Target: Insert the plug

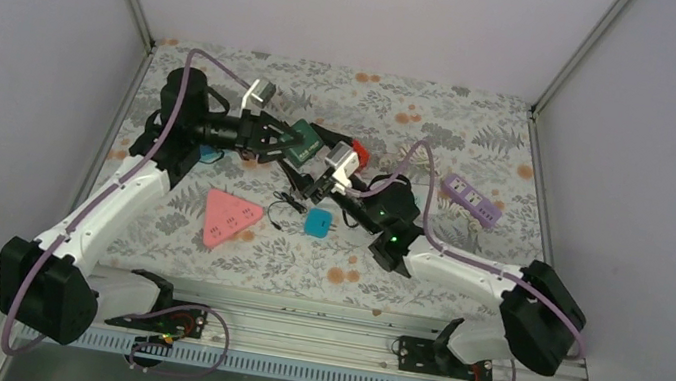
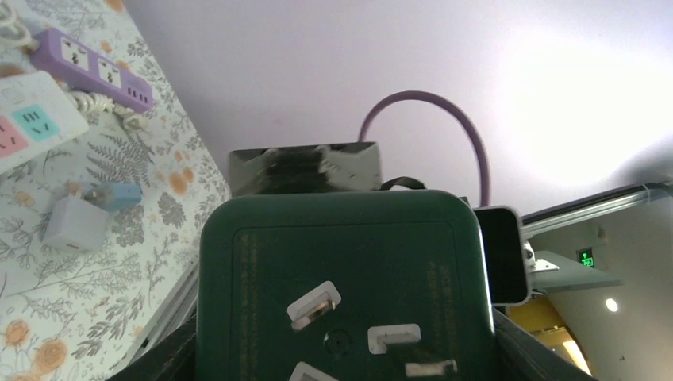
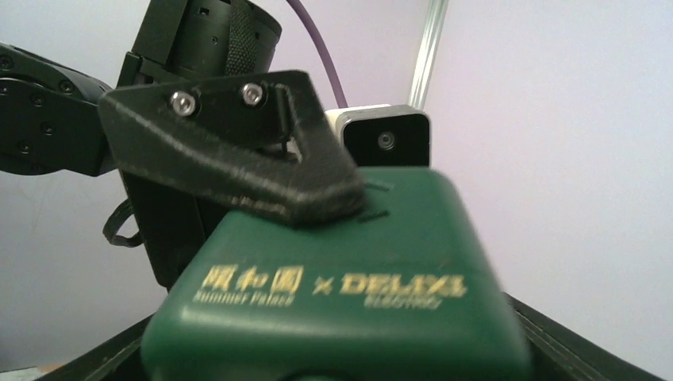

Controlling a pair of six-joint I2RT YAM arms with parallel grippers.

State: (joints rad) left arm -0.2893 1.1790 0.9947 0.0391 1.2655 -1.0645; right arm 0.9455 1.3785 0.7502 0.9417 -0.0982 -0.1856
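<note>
Green plug (image 1: 305, 137) is up off the surface (image 1: 445, 126), between both arms. Left tool (image 1: 282, 144) is clamped on it, prongs bare. Right tool (image 1: 315, 165) is spread around its other end; gripping or not, cannot tell. Nothing inserted yet: purple strip (image 1: 472, 200) and pink triangular strip (image 1: 229, 218) lie well apart from it. Carrying over and seating the prongs remain, I judge.

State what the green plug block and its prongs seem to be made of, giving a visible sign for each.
Green plug block: likely moulded plastic with a satin finish; it has rounded corners, soft highlights and gold printed lettering. Prongs: apparently bare metal, silvery and flat with a dull sheen.
</note>
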